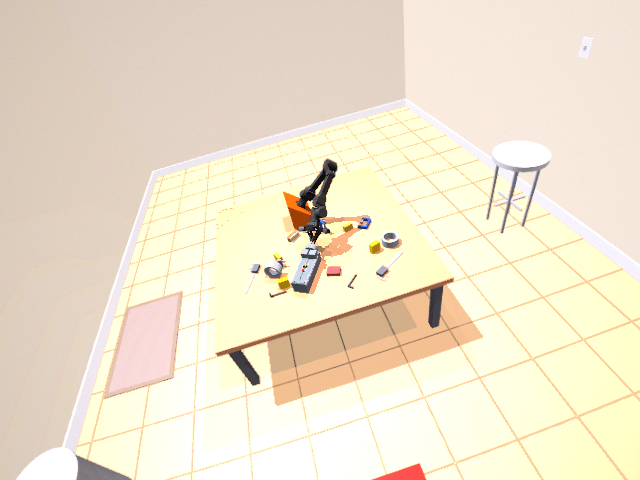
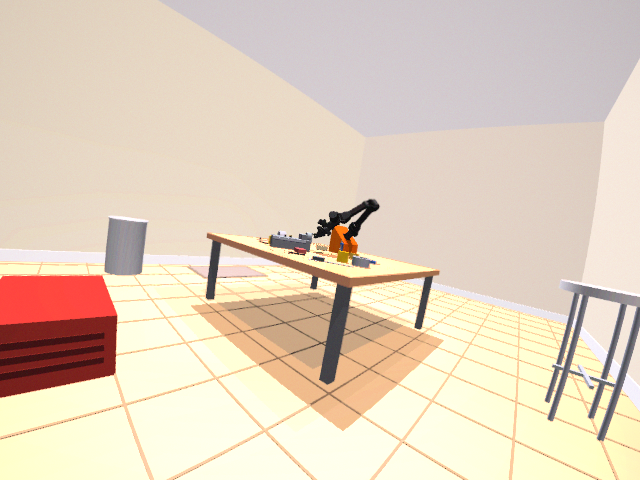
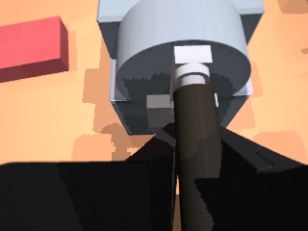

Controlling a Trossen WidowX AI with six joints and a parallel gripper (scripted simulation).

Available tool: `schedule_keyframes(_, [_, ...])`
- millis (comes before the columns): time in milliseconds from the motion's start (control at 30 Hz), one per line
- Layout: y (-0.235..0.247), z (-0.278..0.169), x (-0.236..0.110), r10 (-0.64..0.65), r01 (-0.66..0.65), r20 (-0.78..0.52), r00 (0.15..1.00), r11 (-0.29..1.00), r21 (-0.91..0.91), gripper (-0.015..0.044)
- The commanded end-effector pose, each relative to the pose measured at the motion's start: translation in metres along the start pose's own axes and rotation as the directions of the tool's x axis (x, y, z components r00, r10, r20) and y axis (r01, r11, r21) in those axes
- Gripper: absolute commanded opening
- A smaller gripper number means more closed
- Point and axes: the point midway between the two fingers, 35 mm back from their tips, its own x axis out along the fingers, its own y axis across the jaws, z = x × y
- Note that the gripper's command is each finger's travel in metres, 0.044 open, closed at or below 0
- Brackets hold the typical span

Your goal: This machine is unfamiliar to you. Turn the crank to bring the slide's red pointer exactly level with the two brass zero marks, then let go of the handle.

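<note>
The machine (image 1: 303, 273) (image 2: 289, 240) is a long grey box lying in the middle of the table (image 1: 248, 320). In the wrist view its end (image 3: 120, 113) fills the top, with a round grey crank disc (image 3: 159, 34). A white crank arm (image 3: 192, 54) sits on the disc and points up, carrying a white collar and a dark handle (image 3: 194, 108). My gripper (image 3: 190, 132) (image 1: 312, 238) (image 2: 323, 228) is at that end and is shut on the dark handle. A small red spot (image 1: 305, 267) shows on the machine's top. The brass marks are too small to make out.
A red block (image 1: 334, 270) (image 3: 31, 45) lies just right of the machine. Yellow cubes (image 1: 374, 246), a tape roll (image 1: 390, 239), a blue clamp (image 1: 364, 219), brushes and hex keys lie around it. An orange wedge (image 1: 296, 210) stands behind the arm. A stool (image 1: 519, 157) stands to the right.
</note>
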Motion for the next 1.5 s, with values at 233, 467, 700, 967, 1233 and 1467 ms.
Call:
schedule_keyframes(233, [0.0099, 0.0, -0.0004, 0.025, -0.025, 0.0, 1.0, 1.0, -0.01, 0.0])
schedule_keyframes(467, [0.0106, -0.0002, -0.0001, 0.025, -0.025, 0.0, 1.0, 1.0, -0.01, 0.0])
schedule_keyframes(700, [0.0114, -0.0005, 0.0001, 0.025, -0.025, -0.001, 1.0, 1.0, -0.01, 0.0])
schedule_keyframes(967, [0.0124, -0.0008, 0.0005, 0.025, -0.025, -0.001, 1.0, 1.0, -0.01, 0.0])
schedule_keyframes(1233, [0.0137, -0.0013, 0.001, 0.025, -0.025, -0.001, 1.0, 1.0, -0.01, 0.0])
schedule_keyframes(1467, [0.0151, -0.002, 0.0016, 0.025, -0.025, -0.001, 1.0, 1.0, -0.01, 0.0])
